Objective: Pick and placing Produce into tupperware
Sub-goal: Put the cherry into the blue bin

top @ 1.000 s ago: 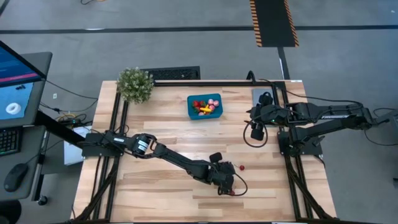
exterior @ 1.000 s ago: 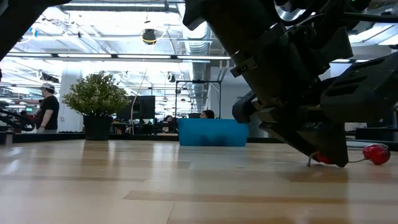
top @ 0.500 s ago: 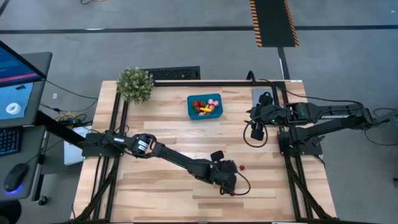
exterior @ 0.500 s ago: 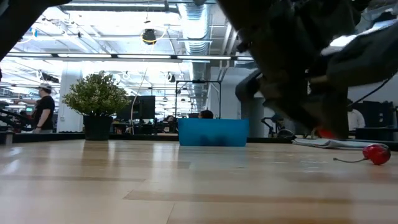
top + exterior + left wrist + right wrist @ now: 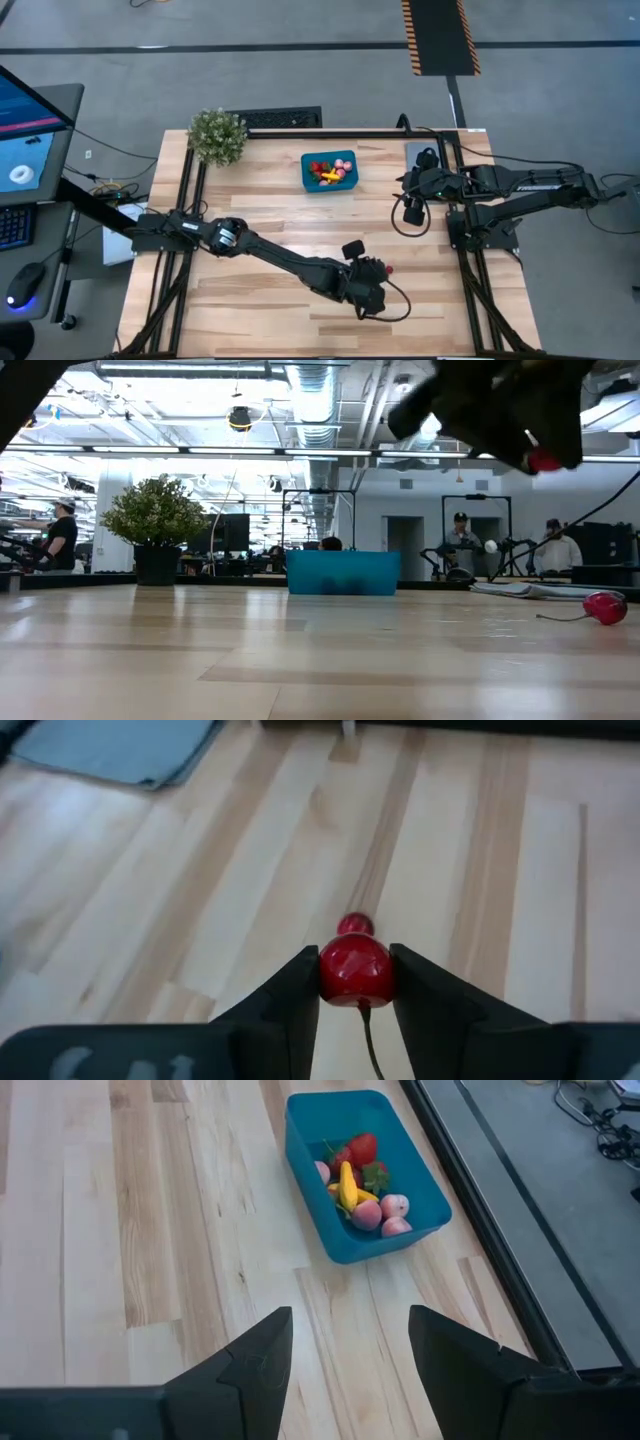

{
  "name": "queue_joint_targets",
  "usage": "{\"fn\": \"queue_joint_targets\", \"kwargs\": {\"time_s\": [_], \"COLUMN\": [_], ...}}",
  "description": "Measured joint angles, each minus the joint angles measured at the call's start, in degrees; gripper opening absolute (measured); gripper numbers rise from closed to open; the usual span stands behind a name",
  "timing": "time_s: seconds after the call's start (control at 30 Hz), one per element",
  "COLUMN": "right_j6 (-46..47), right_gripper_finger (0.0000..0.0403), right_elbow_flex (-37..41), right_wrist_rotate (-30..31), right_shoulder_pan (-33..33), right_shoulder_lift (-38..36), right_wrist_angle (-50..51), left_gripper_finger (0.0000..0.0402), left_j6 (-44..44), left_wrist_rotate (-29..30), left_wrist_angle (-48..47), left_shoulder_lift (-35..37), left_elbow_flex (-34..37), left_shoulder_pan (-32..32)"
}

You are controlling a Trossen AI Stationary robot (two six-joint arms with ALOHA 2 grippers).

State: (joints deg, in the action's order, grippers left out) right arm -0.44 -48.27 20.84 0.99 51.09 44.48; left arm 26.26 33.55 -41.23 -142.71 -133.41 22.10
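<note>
My left gripper (image 5: 355, 982) is shut on a dark red cherry (image 5: 355, 970) and hangs above the right near part of the table (image 5: 374, 274); in the low view it shows high up (image 5: 530, 445). A second cherry (image 5: 354, 926) lies on the wood just beyond it (image 5: 387, 268), its thin stem along the table (image 5: 603, 606). The teal tupperware (image 5: 329, 170) stands at the far middle and holds strawberries, pink pieces and a yellow piece (image 5: 358, 1185). My right gripper (image 5: 350, 1365) waits open near the right edge (image 5: 411, 212). My left gripper pinches the cherry's round body (image 5: 340, 970) between its two fingers, one finger on either side. The cherry is lifted clear of the table (image 5: 543, 460). Its dark stem (image 5: 368, 1035) runs back between the fingers.
A bushy potted plant (image 5: 217, 135) stands at the far left corner. A grey folded cloth (image 5: 417, 153) lies at the far right, partly under the right arm. Bare wood stretches between the left gripper and the tupperware. People stand in the room behind (image 5: 60, 538).
My left gripper has risen from the table top with the cherry shut between its fingers and has shifted a little toward the table's right. The held cherry now hangs clear of the wood. The second cherry has stayed where it was.
</note>
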Motion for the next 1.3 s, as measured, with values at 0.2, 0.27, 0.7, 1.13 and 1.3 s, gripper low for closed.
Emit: {"fn": "queue_joint_targets", "kwargs": {"time_s": [0.2, 0.27, 0.7, 1.13, 1.3], "right_j6": [0.1, 0.3, 0.0, 0.0, 0.0], "right_gripper_finger": [0.0225, 0.0225, 0.0225, 0.0225, 0.0225], "right_elbow_flex": [0.0, 0.0, 0.0, 0.0, 0.0], "right_wrist_rotate": [0.0, 0.0, 0.0, 0.0, 0.0], "right_shoulder_pan": [0.0, 0.0, 0.0, 0.0, 0.0], "right_shoulder_lift": [0.0, 0.0, 0.0, 0.0, 0.0], "right_wrist_angle": [-0.2, -0.4, -0.6, -1.2, -1.7], "left_gripper_finger": [0.0106, 0.0106, 0.0106, 0.0106, 0.0106], "left_j6": [0.9, 1.3, 3.8, 2.5, -6.4], "left_wrist_rotate": [2.9, 4.1, 12.3, 22.3, 22.9], "left_wrist_angle": [-2.2, -1.8, -1.0, 10.6, 22.7], "left_shoulder_lift": [1.0, 1.1, 3.8, 10.2, 12.2], "left_elbow_flex": [-1.3, -1.6, -1.6, -1.6, -1.6], "left_shoulder_pan": [1.4, 1.9, 5.0, 10.4, 12.5]}}
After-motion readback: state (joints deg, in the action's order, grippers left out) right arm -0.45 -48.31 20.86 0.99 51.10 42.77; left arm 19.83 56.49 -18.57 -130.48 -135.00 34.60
